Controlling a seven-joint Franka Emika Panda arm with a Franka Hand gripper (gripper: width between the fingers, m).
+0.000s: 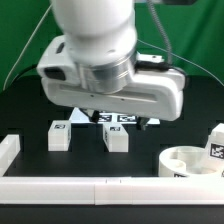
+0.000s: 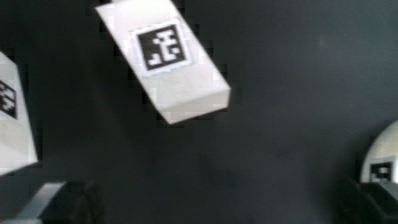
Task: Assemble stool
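Observation:
Two white block legs with tags lie on the black table, one [image 1: 59,135] to the exterior view's left of the other [image 1: 115,138]. A third tagged leg [image 1: 216,143] stands at the right edge beside the round white seat [image 1: 188,161]. The arm's big white hand [image 1: 110,70] hangs above the two legs and its dark fingers show beneath it. In the wrist view my gripper [image 2: 214,214] is open and empty, with a dark fingertip [image 2: 59,204] showing at the corner. A leg [image 2: 173,62] lies below it, tilted. Another leg [image 2: 13,112] and the seat's rim [image 2: 381,167] show at the edges.
The marker board [image 1: 118,119] lies behind the legs, partly hidden by the hand. A long white border bar [image 1: 70,187] runs along the front and a short one [image 1: 8,150] stands at the exterior view's left.

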